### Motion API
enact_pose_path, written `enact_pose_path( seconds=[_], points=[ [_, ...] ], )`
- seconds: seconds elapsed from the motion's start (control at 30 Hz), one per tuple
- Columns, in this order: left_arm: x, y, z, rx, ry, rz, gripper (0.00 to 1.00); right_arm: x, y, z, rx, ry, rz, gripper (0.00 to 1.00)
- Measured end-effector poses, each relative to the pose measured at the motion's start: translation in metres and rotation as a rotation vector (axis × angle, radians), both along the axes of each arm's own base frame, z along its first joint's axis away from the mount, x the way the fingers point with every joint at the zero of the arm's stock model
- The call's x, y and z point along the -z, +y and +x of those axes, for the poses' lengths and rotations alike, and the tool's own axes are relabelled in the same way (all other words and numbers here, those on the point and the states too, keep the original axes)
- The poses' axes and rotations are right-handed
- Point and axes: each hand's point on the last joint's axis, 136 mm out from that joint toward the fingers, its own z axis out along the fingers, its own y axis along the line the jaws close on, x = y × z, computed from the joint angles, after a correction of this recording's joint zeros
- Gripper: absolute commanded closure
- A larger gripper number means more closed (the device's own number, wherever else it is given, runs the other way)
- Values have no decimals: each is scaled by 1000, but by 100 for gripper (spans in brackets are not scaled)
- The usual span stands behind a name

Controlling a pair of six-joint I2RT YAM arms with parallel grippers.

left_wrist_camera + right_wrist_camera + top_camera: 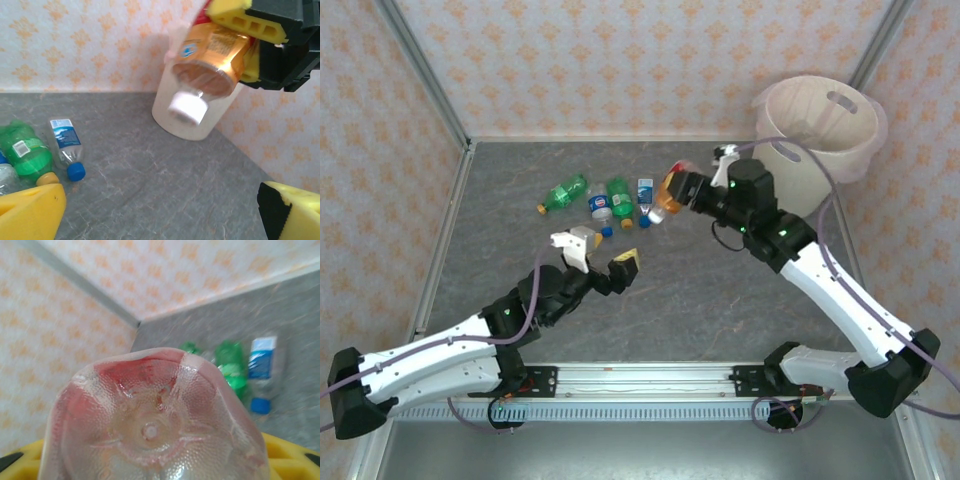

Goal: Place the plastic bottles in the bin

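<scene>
While the right tool (682,188) clamps an orange-labelled bottle (665,196) (cap aimed at the wide-open, empty left tool (598,258)), the bin (817,120) stands farther back on its right.

White links (850,300), black joints (895,380); purple cables (532,300); yellow-padded left tool (601,256) and right tool (678,186).

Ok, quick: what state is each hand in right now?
Left hand: open, holding nothing.
Right hand: closed on an orange-labelled bottle.
</scene>
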Motion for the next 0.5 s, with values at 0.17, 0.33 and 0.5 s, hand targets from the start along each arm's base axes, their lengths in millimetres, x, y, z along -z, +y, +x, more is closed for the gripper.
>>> enact_pose_path(
  seconds=[0.17, 0.33, 0.5],
  points=[
    [6, 14, -1, -45, 5, -29, 1, -50, -67, 30, 234, -96, -13, 45],
    [23, 16, -2, -51, 31, -32, 1, -102, -132, 46, 484, -227, -62, 46],
    [28, 17, -2, -51, 43, -42, 1, -129, -183, 65, 716, -290, -170, 46]
  ],
)
